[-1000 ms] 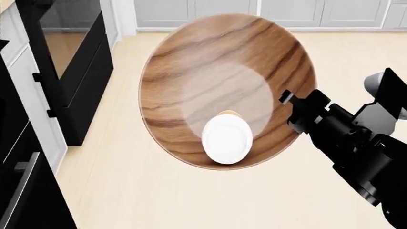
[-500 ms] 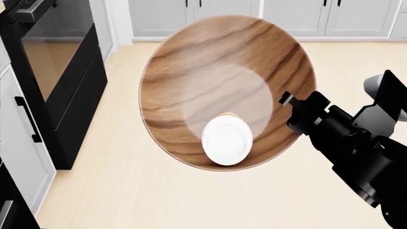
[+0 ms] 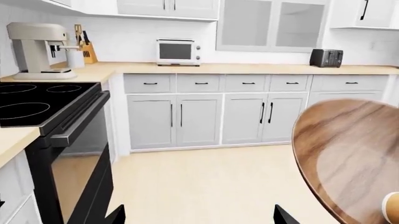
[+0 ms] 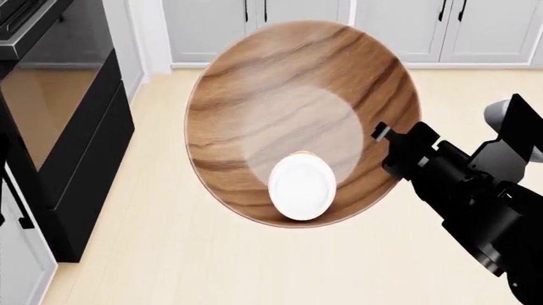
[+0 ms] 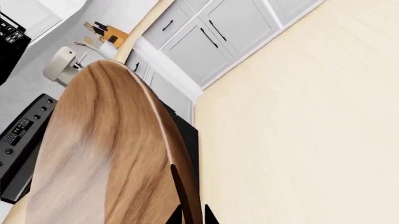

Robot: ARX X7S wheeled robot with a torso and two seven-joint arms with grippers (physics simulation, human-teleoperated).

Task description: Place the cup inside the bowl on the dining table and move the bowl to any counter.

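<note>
The dark-brown wooden bowl hangs in the air over the kitchen floor. My right gripper is shut on its right rim. The cup stands inside it toward the near side, white lid up. In the right wrist view both jaws pinch the thin rim of the bowl at my right gripper. My left gripper is open with nothing between its tips, and to one side of it are the bowl and a sliver of the cup. A tan counter runs along the far wall. The dining table is out of view.
A black range with an oven door stands at the left. On the counter are a coffee machine, a knife block, a toaster oven and a toaster. Grey cabinets line the wall beyond the pale floor.
The head view has shifted: the oven has slid further left and the grey cabinets have come closer. The bowl, the cup and my right gripper keep their places in the view.
</note>
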